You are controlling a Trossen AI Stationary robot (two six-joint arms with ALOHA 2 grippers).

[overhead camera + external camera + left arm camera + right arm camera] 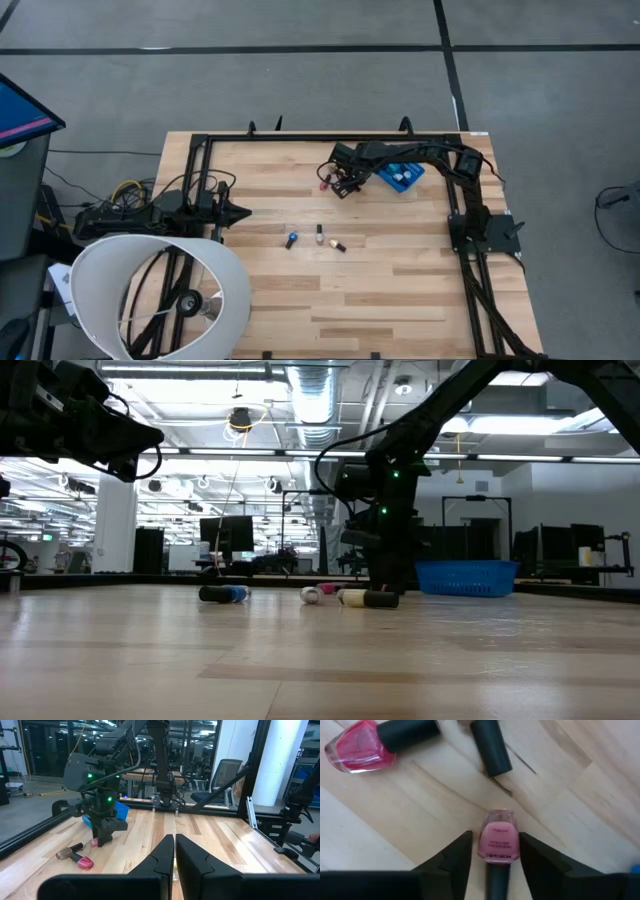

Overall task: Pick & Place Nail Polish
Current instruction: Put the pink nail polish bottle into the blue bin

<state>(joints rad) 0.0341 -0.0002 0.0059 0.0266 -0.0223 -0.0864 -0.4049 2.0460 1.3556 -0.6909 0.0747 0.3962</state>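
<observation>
My right gripper (495,839) is open and low over the table's far middle (343,187). Its fingers stand on either side of a pale pink nail polish bottle (498,841), which lies on its side with its dark cap (497,881) toward the wrist. A red-pink bottle (356,752) and another dark cap (491,747) lie just beyond it. Three more bottles (291,240) (319,235) (338,245) lie on their sides at the table's middle. My left gripper (240,211) is shut and empty, held above the table's left part.
A blue plastic bin (400,176) holding several bottles stands at the far right, just beside my right arm. A black frame (200,140) runs round the table's far and side edges. A white lampshade (160,290) overhangs the near left corner.
</observation>
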